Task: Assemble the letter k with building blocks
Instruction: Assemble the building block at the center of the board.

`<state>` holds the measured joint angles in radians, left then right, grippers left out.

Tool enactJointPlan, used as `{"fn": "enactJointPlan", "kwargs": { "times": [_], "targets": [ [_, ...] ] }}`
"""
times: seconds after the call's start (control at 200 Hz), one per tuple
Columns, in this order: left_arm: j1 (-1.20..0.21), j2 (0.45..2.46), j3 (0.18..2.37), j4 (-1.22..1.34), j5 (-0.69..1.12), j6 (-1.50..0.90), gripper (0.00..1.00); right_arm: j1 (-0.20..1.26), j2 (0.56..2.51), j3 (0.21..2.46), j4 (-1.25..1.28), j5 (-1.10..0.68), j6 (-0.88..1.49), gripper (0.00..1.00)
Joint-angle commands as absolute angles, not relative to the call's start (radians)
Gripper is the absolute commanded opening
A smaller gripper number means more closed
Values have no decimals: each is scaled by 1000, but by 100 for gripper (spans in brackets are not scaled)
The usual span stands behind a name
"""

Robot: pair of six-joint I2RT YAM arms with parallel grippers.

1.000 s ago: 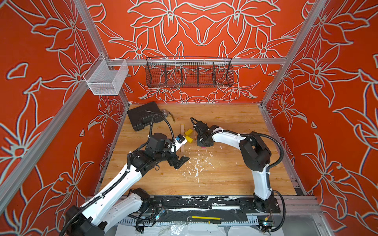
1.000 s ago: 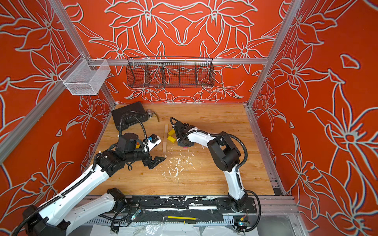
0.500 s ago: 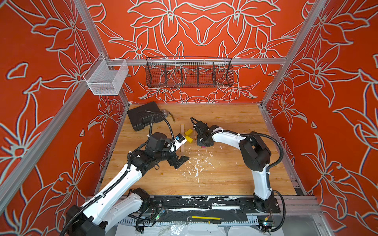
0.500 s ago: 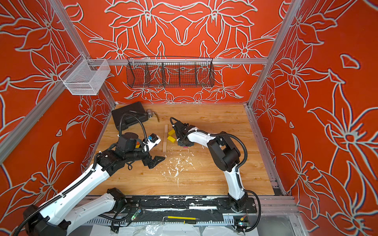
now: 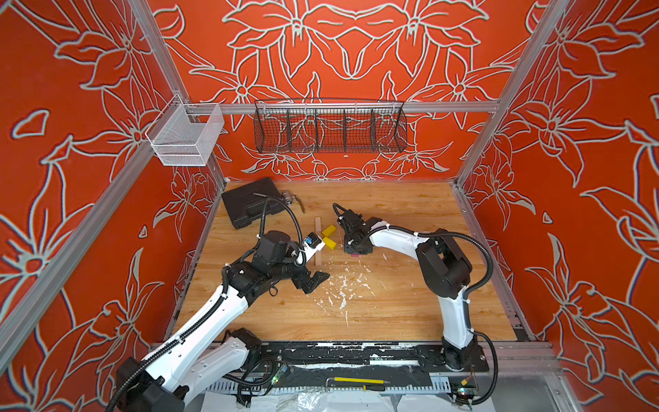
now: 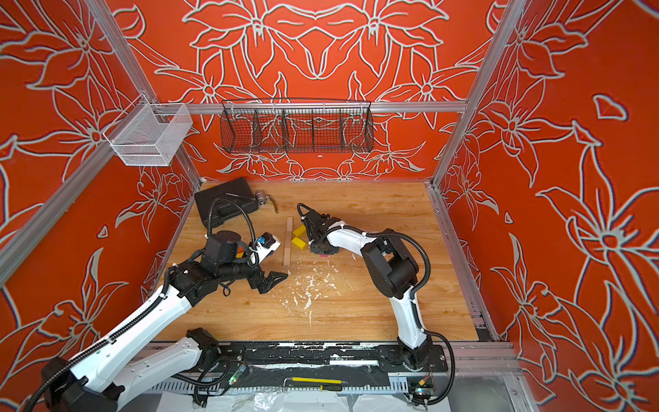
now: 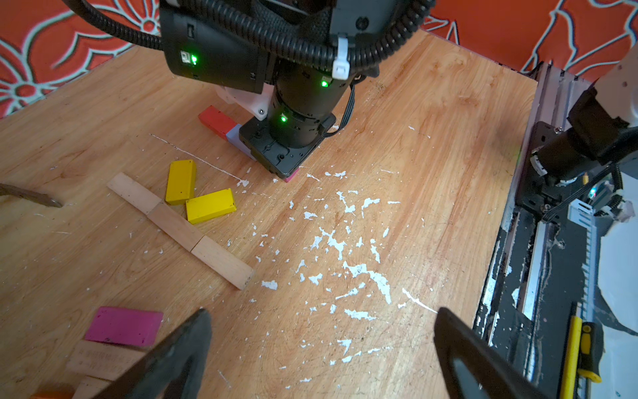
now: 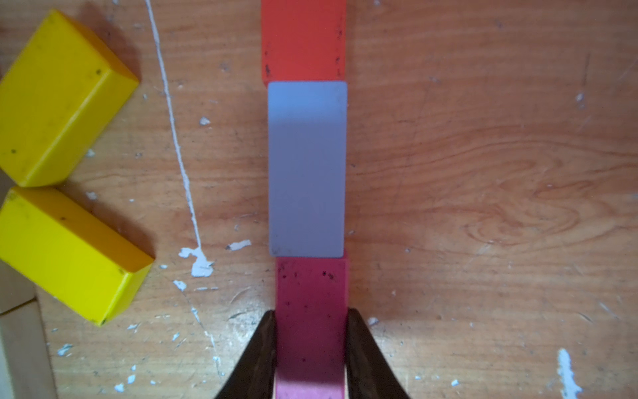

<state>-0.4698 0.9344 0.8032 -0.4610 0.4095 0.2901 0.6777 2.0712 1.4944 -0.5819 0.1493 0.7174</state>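
My left fingers [image 7: 179, 349] hang wide apart, holding nothing, over the flecked tabletop [image 5: 392, 303]. Further in, my right fingers [image 8: 259, 349] pinch the magenta block [image 8: 310, 293], flat on the tabletop, end to end with a purple block [image 8: 306, 169], then a red block [image 8: 303, 38]. Yellow blocks [image 7: 210, 206] sit just beside the pale bars [image 7: 176, 226]. Case [image 5: 249, 207] at back.

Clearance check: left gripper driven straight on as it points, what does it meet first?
Probably the table, at the paint flecks ahead of the left gripper, fingers open; blocks sit off that line. Depth unclear.
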Motion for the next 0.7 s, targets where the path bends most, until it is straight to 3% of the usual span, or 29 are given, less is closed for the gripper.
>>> {"fn": "enactJointPlan", "kwargs": {
  "times": [0.0,0.16,0.696],
  "targets": [
    [-460,942,813,-449,431,290,98,670,2107,1514,-598,166,729,34],
    [-458,941,813,-449,433,290,98,671,2106,1513,-604,162,730,40],
    [-447,940,816,-448,431,282,98,670,2020,1498,-591,162,730,47]
  ]
}}
